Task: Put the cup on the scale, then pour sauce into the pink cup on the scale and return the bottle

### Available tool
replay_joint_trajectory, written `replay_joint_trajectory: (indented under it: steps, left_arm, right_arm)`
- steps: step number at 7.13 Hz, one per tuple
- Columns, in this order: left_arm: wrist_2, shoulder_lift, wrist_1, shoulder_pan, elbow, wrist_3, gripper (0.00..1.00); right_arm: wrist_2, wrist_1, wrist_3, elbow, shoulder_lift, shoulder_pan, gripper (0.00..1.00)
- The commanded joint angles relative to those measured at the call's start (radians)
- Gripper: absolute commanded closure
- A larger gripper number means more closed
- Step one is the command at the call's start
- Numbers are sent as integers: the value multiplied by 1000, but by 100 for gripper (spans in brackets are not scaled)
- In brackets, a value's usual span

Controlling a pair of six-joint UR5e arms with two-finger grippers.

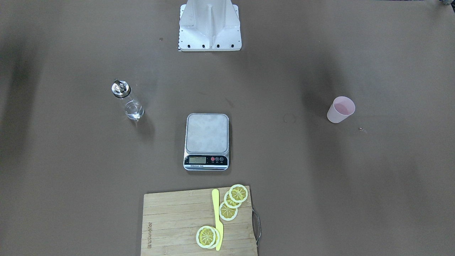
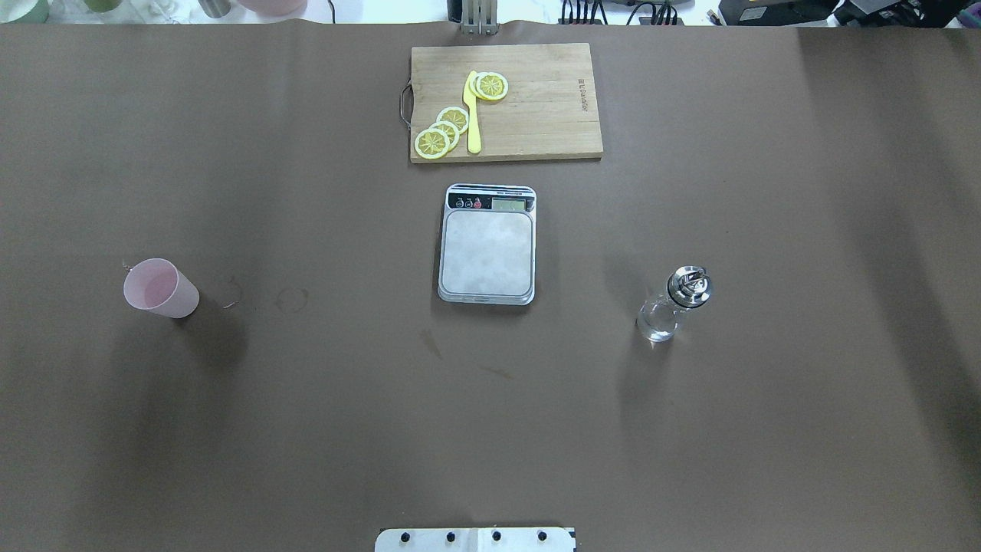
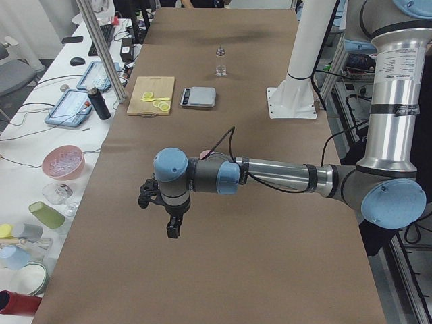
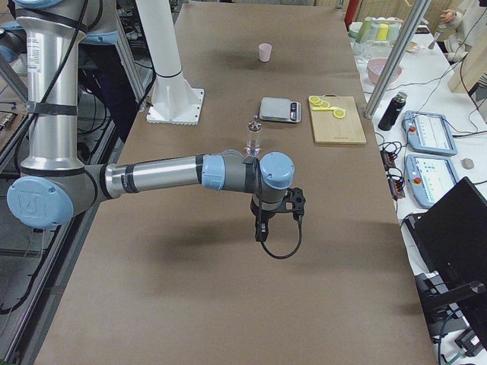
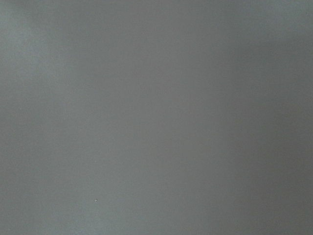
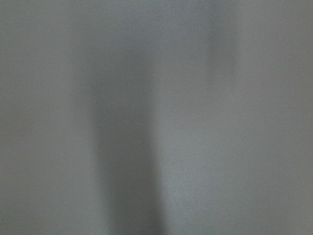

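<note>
Currently done: nothing; pale pink plastic cup (image 2: 161, 288) is standing well apart from flat steel digital scale (image 2: 487, 253).
Pending: every step.
Grippers: left gripper (image 3: 173, 229) and right gripper (image 4: 260, 233) are hanging idle; open or closed, cannot tell.

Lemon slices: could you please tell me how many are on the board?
5: three lemon slices overlap in a row beside the knife, two stacked on its other side; others may hide beneath.
</note>
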Motion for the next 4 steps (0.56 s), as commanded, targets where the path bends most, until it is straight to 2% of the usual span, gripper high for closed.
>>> replay_joint_trajectory:
  steps: [1,4]
  left_arm:
    - [0,-1,-2,1,-4,6,2]
    - [-1,-4,-16,5,-4,-5,2]
  right_arm:
    - [-5,-4,-5,4,-7,-12,0]
    - [-14,7,-12,8,-8,-12,0]
